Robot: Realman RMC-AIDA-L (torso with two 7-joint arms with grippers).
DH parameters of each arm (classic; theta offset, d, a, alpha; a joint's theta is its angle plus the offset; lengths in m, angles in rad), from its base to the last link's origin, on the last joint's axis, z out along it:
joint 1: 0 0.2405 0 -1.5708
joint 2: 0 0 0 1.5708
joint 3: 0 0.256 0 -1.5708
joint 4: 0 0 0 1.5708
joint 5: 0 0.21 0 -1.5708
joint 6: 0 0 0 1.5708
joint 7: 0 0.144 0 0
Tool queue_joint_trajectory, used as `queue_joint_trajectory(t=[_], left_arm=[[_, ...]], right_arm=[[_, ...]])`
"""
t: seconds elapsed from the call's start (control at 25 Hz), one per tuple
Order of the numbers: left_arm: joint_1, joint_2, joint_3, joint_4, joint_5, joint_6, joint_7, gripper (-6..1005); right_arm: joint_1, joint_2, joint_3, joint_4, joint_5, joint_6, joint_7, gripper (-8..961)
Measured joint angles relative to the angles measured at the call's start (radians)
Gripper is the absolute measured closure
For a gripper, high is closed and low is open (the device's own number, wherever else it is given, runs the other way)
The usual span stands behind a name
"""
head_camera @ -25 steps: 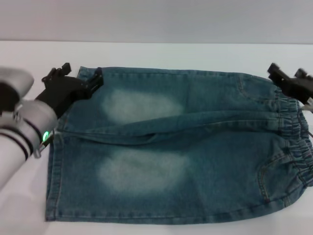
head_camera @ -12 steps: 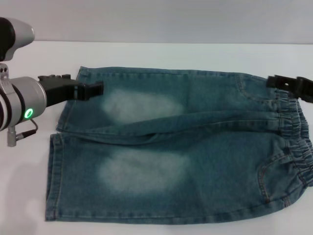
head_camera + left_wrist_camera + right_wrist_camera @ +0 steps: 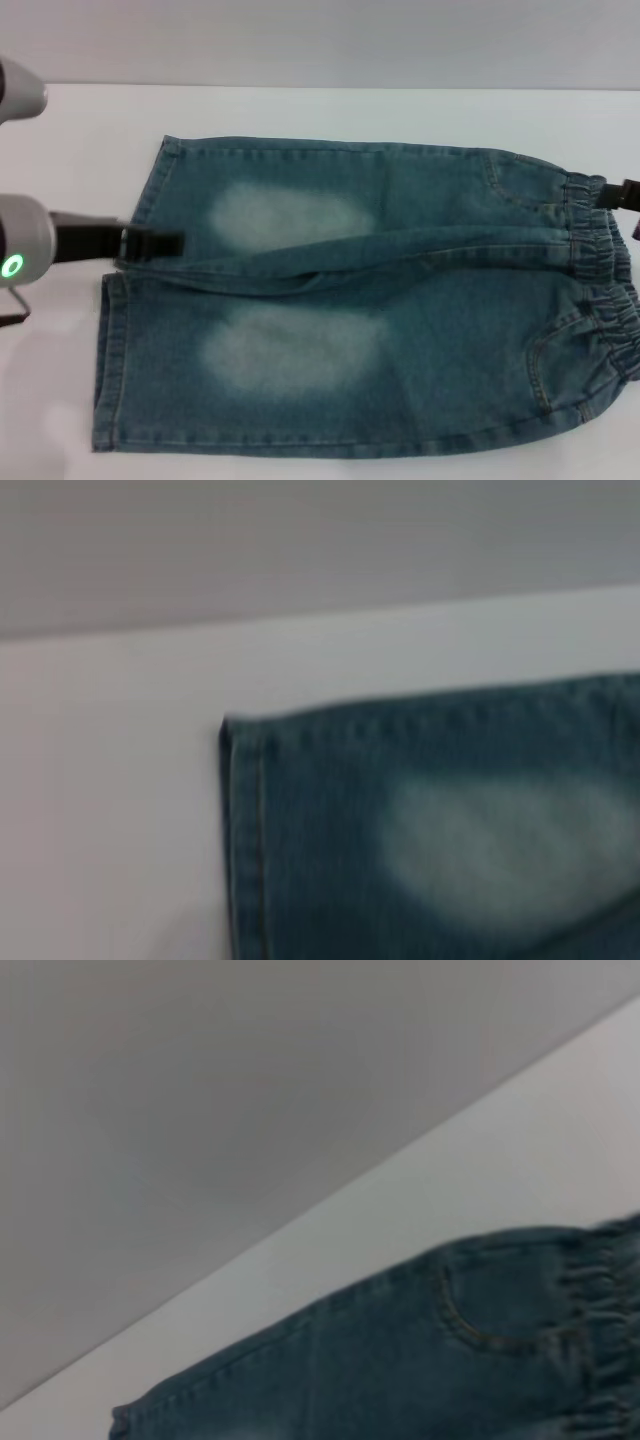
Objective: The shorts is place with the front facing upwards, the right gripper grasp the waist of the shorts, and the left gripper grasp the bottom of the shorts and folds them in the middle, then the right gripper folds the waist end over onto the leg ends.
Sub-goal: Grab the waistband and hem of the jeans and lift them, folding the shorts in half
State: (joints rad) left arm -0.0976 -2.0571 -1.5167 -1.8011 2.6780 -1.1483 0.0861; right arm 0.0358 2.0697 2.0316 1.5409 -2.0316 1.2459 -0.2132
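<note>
The blue denim shorts lie flat, front up, on the white table. The leg ends are at the left and the gathered waist is at the right. My left gripper, on the arm with the green ring, points in from the left. It hovers above the hem line where the two legs meet. Only a black sliver of my right gripper shows at the right edge, beside the far end of the waistband. The left wrist view shows a far hem corner. The right wrist view shows a pocket and the waistband.
The white table runs past the shorts on the far side and on the left. A grey wall rises behind its far edge. The near hem and side seam of the shorts lie close to the table's front.
My left gripper has pulled back left and toward me, from the far leg's hem corner to the gap between the legs. My right gripper has withdrawn rightward, almost out of view.
</note>
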Motion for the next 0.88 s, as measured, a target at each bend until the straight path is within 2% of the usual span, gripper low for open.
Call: queue_joint_trajectory(t=[0.12,0.24,0.52,0.88], left_arm=[[0.007,0.0,-0.003,-0.013,0.006,-0.028,-0.011,171],[0.016,-0.001,-0.003,-0.055,0.072,-0.185,-0.083,172],[0.025,-0.001,0.02,-0.09,0.084,-0.373,-0.137,175],[0.078,-0.001,0.095,-0.132,0.113,-0.475,-0.209,179]], right_arm=[[-0.022,0.001,0.013,-0.001,0.001,0.011,-0.011,168],[-0.034,0.002,0.016,-0.005,0.0,0.016,-0.021,168],[-0.065,0.003,0.029,-0.012,-0.008,0.021,-0.057,169],[-0.072,0.005,0.043,-0.052,0.002,0.026,-0.11,170]])
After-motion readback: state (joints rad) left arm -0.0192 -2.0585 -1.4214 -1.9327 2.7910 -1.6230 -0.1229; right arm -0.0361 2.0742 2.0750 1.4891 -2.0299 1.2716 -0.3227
